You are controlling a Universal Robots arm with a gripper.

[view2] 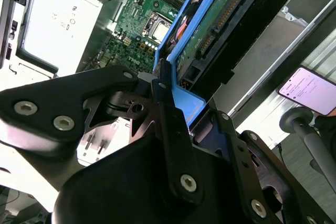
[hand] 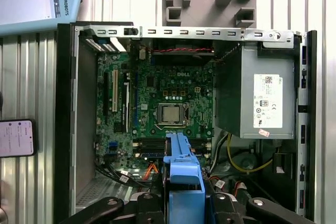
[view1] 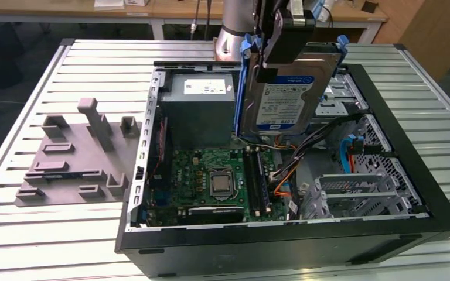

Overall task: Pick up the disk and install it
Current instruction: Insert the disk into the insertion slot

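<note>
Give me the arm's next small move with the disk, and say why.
Probably shift the disk a little toward the exterior view's right, over the metal drive cage. The pincer grips it by its blue carrier, on edge, above the motherboard beside the power supply, so it hangs over no bay yet.

Exterior view: arm [view1: 235,26] cut off at pic edge, gripper [view1: 270,69] covers disk [view1: 283,102] top. First wrist view: I see disk edge-on, flat face hidden; phone [hand: 17,138] cropped at pic edge.
</note>
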